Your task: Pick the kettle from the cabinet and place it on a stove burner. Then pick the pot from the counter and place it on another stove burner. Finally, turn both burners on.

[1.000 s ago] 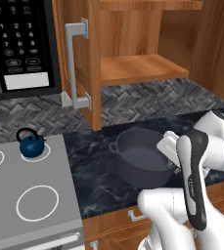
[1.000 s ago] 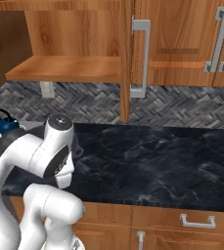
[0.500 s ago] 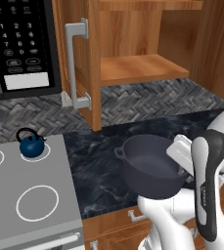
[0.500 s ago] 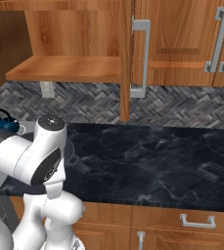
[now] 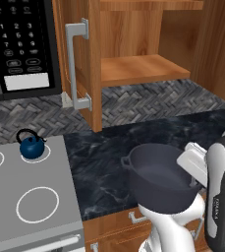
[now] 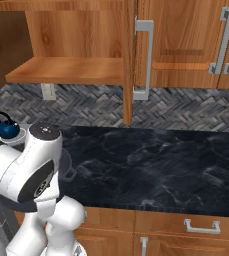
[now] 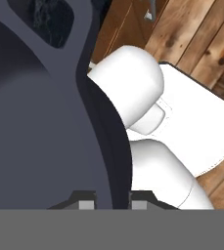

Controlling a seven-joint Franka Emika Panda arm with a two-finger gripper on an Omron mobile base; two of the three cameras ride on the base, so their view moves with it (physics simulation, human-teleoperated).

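Pot [image 5: 160, 177] hangs lifted off the black counter [image 5: 109, 162], its right rim pinched between the nearly closed tips of the gripper [image 7: 106, 204], bowl tilted out to the arm's left. Kettle [image 5: 32, 146] sits on the stove burner [image 5: 35, 153], well apart.

Grey cooktop [image 5: 30, 216] with kettle [image 5: 32, 146] on a small ring.

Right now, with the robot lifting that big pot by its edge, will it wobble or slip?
Probably a little. The gripper pinches just the thin rim of the pot, on one side, so the wide body may tilt. Its smooth dark wall looks slippery. It looks stiff, so it should not bend, and likely much heavier than the kettle.
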